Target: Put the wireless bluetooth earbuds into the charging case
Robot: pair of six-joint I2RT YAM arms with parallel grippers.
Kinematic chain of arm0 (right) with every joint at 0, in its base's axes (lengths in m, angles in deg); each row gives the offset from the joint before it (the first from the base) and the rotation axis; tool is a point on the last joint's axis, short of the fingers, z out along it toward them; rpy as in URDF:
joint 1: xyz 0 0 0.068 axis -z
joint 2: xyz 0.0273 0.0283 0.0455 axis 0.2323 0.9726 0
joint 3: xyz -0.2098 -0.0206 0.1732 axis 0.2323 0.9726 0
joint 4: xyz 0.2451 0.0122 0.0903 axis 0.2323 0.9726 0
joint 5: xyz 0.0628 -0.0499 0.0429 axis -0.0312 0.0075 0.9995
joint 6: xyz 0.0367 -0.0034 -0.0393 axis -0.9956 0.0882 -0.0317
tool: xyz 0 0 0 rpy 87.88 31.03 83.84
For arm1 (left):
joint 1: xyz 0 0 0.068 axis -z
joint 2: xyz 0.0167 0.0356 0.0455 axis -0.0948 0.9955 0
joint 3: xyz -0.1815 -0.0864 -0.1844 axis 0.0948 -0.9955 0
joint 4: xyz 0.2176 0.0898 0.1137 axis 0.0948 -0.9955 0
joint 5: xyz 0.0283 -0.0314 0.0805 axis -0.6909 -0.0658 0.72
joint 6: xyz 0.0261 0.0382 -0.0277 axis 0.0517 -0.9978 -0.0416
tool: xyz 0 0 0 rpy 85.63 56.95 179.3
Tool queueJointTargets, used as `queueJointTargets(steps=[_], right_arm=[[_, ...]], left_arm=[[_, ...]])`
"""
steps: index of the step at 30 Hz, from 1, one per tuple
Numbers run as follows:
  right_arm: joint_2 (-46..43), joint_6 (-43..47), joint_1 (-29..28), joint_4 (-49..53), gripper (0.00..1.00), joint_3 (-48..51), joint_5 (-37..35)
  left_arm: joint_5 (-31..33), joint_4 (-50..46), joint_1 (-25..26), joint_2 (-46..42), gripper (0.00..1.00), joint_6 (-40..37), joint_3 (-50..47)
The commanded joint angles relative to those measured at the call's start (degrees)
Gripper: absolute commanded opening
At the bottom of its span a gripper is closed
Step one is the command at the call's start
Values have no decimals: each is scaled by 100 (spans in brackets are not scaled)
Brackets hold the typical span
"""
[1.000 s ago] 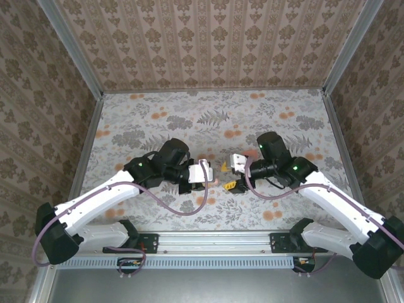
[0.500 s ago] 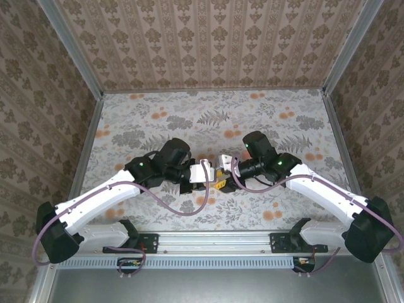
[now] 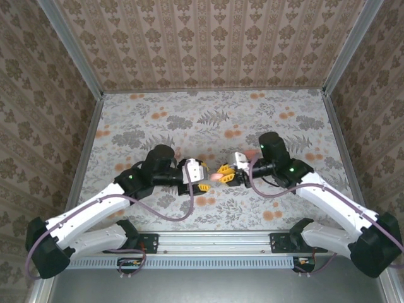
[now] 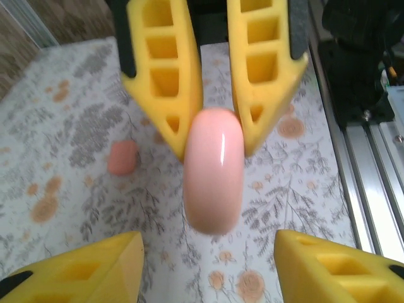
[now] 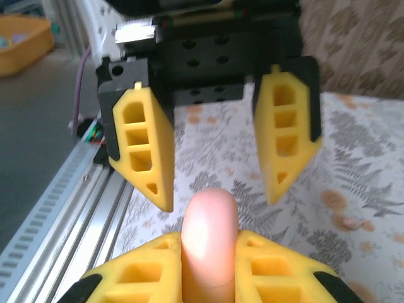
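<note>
The charging case [image 4: 213, 169] is a glossy pink oval and looks closed; it hangs well above the table. My right gripper [image 5: 209, 243] is shut on the case [image 5: 209, 227], clamping one end between its yellow fingers [image 4: 170, 95]. My left gripper [image 4: 208, 246] faces it, open, with its fingertips [image 4: 120, 252] wide apart and clear of the case's free end. From above, the two grippers [image 3: 203, 178] [image 3: 228, 175] meet nose to nose with the case [image 3: 218, 177] between them. One salmon-pink thing [image 4: 122, 157] lies on the tablecloth beyond the case.
The floral tablecloth [image 3: 208, 120] has flat orange flower prints. The aluminium rail [image 4: 372, 183] with the arm bases runs along the near edge. Patterned walls [image 3: 208, 44] close in the back and both sides.
The right gripper came in and shut on the pink case. The left gripper opened and let the case go.
</note>
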Motion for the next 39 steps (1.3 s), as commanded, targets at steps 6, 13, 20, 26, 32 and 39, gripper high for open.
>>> queueJointTargets(steps=[6, 13, 20, 26, 32, 39], right_arm=[[-439, -1074, 336, -1887, 18, 589, 1079], [-453, -1203, 345, -2032, 18, 585, 1231], [-406, -1183, 352, -1999, 18, 567, 1217], [-399, -1089, 354, -1880, 18, 563, 1119], [-400, -951, 354, -1639, 20, 519, 1063], [-649, -233, 354, 92, 47, 52, 350]], left_arm=[[-944, 1739, -53, 99, 61, 612, -308], [-1306, 2053, -51, 353, 58, 677, -198], [-1562, 2072, -58, 407, 41, 835, -106], [-1639, 2065, -51, 388, 32, 931, -46], [-1505, 1875, -52, 429, 20, 934, 46], [-575, 546, -27, 441, 13, 157, 410]])
